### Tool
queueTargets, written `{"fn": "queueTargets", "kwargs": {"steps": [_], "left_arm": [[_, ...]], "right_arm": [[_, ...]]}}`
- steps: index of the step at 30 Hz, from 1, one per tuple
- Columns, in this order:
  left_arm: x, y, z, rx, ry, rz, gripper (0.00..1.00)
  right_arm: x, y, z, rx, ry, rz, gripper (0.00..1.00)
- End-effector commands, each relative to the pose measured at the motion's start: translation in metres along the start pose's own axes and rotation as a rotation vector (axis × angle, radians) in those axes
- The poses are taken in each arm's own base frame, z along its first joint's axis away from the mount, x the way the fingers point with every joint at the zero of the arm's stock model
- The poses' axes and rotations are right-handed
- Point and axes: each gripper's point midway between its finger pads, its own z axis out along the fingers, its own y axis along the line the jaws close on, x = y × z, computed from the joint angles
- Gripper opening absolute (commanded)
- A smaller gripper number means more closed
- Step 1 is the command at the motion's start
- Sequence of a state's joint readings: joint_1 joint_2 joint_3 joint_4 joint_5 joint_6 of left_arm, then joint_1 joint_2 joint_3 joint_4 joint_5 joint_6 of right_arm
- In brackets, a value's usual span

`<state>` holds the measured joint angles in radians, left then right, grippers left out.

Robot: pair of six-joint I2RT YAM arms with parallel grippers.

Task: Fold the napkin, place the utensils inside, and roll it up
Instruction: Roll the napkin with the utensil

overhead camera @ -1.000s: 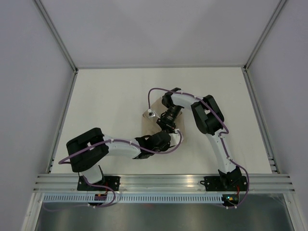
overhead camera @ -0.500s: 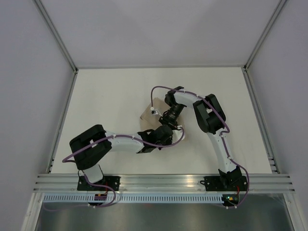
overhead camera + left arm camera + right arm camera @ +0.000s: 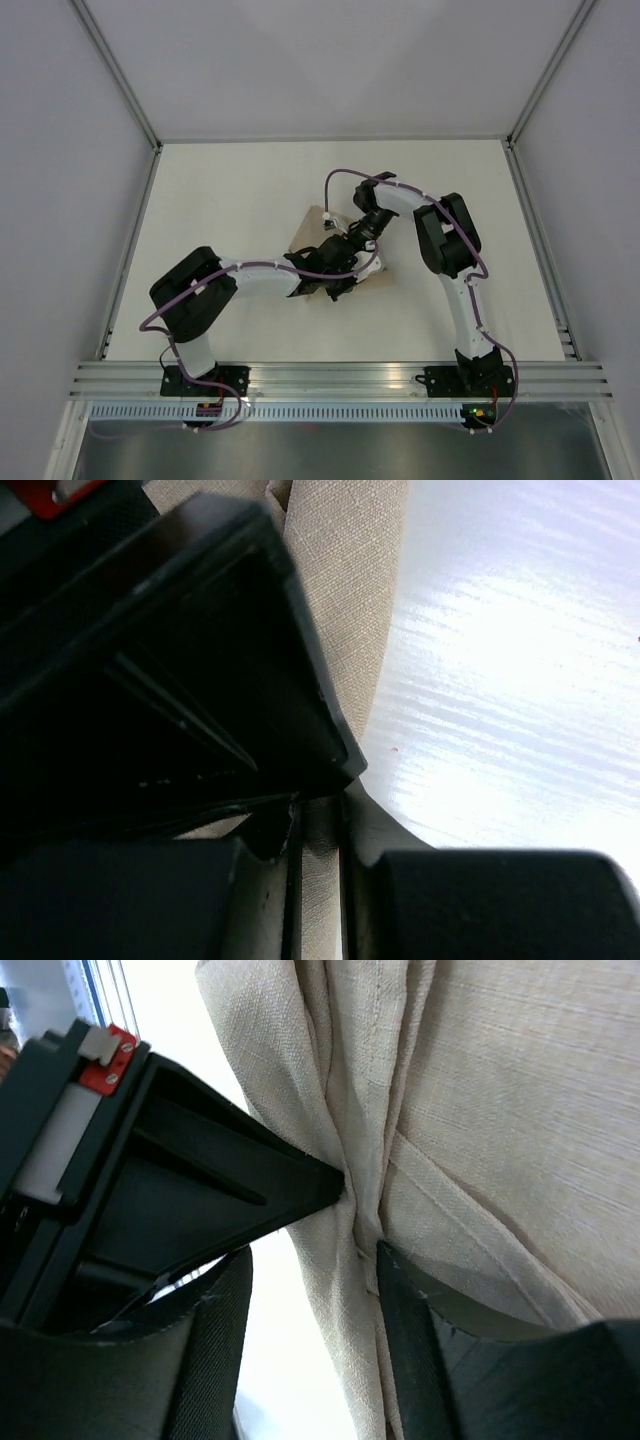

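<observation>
The beige napkin [image 3: 312, 224] lies bunched at the table's middle, mostly under both grippers. My left gripper [image 3: 343, 268] is shut on a narrow fold of the napkin [image 3: 345, 600], and the cloth shows in the thin gap between its fingers [image 3: 320, 825]. My right gripper [image 3: 352, 240] sits right against it from the far side. It is open [image 3: 310, 1290], with a hanging fold of the napkin [image 3: 500, 1110] resting against its right finger [image 3: 425, 1360]. The pink fork is hidden.
The white table [image 3: 230, 200] is bounded by grey walls and a metal rail at the near edge [image 3: 340, 375]. The left gripper's black body [image 3: 180, 1160] fills the left of the right wrist view, very close to my right fingers.
My left gripper has stayed nearly in place with the cloth. My right gripper has shifted up and right. More napkin now shows at the far left corner.
</observation>
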<state>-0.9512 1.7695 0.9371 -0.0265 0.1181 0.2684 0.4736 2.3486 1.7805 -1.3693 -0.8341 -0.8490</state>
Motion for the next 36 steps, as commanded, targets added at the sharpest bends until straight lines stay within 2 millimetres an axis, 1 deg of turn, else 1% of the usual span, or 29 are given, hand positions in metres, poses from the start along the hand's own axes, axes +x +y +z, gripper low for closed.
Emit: {"fn": "queueTargets", "kwargs": {"steps": [1, 4, 6, 7, 9, 10, 11, 12, 13, 14, 15, 16, 17, 18, 19, 20, 21, 22, 23, 24, 25, 26, 27, 28, 29, 30, 31, 33, 36], "left_arm": [[0.051, -0.04, 0.011, 0.204, 0.145, -0.12, 0.02], [0.049, -0.042, 0.011, 0.251, 0.14, -0.148, 0.02], [0.049, -0.044, 0.011, 0.28, 0.142, -0.167, 0.02], [0.047, -0.045, 0.01, 0.313, 0.131, -0.184, 0.02], [0.045, -0.045, 0.011, 0.345, 0.124, -0.206, 0.02], [0.043, -0.045, 0.01, 0.382, 0.111, -0.225, 0.02], [0.042, -0.045, 0.01, 0.404, 0.108, -0.238, 0.02], [0.034, -0.043, 0.011, 0.422, 0.091, -0.24, 0.02], [0.037, -0.049, 0.012, 0.475, 0.102, -0.26, 0.02], [0.035, -0.046, 0.013, 0.488, 0.097, -0.269, 0.02], [0.026, -0.043, 0.014, 0.502, 0.081, -0.261, 0.02], [0.032, -0.048, 0.016, 0.542, 0.108, -0.281, 0.02], [0.03, -0.048, 0.018, 0.559, 0.109, -0.28, 0.02], [0.02, -0.044, 0.021, 0.566, 0.094, -0.258, 0.02], [0.018, -0.044, 0.022, 0.588, 0.095, -0.261, 0.02], [0.026, -0.047, 0.025, 0.614, 0.133, -0.28, 0.02], [0.017, -0.043, 0.027, 0.622, 0.114, -0.267, 0.02], [0.016, -0.041, 0.027, 0.64, 0.11, -0.274, 0.02], [0.02, -0.042, 0.028, 0.655, 0.123, -0.287, 0.02], [0.018, -0.04, 0.029, 0.664, 0.116, -0.294, 0.02], [0.018, -0.038, 0.028, 0.679, 0.106, -0.31, 0.02], [0.018, -0.038, 0.027, 0.691, 0.101, -0.321, 0.02], [0.022, -0.039, 0.029, 0.702, 0.108, -0.338, 0.02], [0.021, -0.039, 0.028, 0.721, 0.099, -0.353, 0.02], [0.024, -0.039, 0.03, 0.725, 0.104, -0.361, 0.02], [0.024, -0.04, 0.029, 0.731, 0.107, -0.369, 0.02], [0.026, -0.039, 0.03, 0.735, 0.106, -0.376, 0.02], [0.028, -0.039, 0.03, 0.745, 0.108, -0.392, 0.02], [0.028, -0.038, 0.029, 0.751, 0.105, -0.404, 0.02]], "right_arm": [[-0.02, -0.006, -0.026, 0.066, -0.113, -0.16, 0.6], [-0.021, -0.001, -0.051, 0.086, -0.198, -0.17, 0.61], [-0.024, 0.0, -0.074, 0.106, -0.286, -0.185, 0.61], [-0.017, -0.007, -0.088, 0.123, -0.329, -0.176, 0.61], [-0.017, -0.005, -0.109, 0.137, -0.414, -0.186, 0.61], [-0.012, -0.006, -0.116, 0.14, -0.443, -0.184, 0.61], [-0.003, -0.011, -0.131, 0.161, -0.489, -0.196, 0.61], [-0.001, -0.007, -0.141, 0.182, -0.514, -0.219, 0.61], [0.009, -0.009, -0.142, 0.186, -0.529, -0.211, 0.61], [0.018, -0.015, -0.154, 0.23, -0.561, -0.232, 0.61], [0.021, -0.009, -0.163, 0.274, -0.577, -0.262, 0.61], [0.033, -0.009, -0.156, 0.278, -0.577, -0.244, 0.61], [0.041, -0.019, -0.166, 0.351, -0.594, -0.27, 0.61], [0.042, -0.01, -0.173, 0.417, -0.595, -0.31, 0.61], [0.061, -0.013, -0.155, 0.437, -0.558, -0.278, 0.61], [0.059, -0.02, -0.161, 0.52, -0.562, -0.336, 0.63], [0.058, -0.008, -0.168, 0.596, -0.566, -0.381, 0.64], [0.069, -0.015, -0.155, 0.649, -0.525, -0.393, 0.65], [0.072, -0.013, -0.154, 0.693, -0.514, -0.414, 0.65], [0.067, 0.001, -0.156, 0.754, -0.503, -0.48, 0.66], [0.071, -0.002, -0.142, 0.788, -0.471, -0.502, 0.67], [0.071, 0.001, -0.139, 0.819, -0.458, -0.529, 0.68], [0.067, 0.009, -0.143, 0.878, -0.46, -0.576, 0.69], [0.068, 0.006, -0.13, 0.915, -0.417, -0.604, 0.7], [0.064, 0.012, -0.128, 0.941, -0.407, -0.644, 0.7], [0.068, 0.011, -0.115, 0.937, -0.385, -0.656, 0.71], [0.061, 0.017, -0.104, 0.927, -0.363, -0.705, 0.71], [0.063, 0.016, -0.089, 0.919, -0.318, -0.719, 0.72], [0.058, 0.012, -0.063, 0.9, -0.249, -0.775, 0.72]]}}
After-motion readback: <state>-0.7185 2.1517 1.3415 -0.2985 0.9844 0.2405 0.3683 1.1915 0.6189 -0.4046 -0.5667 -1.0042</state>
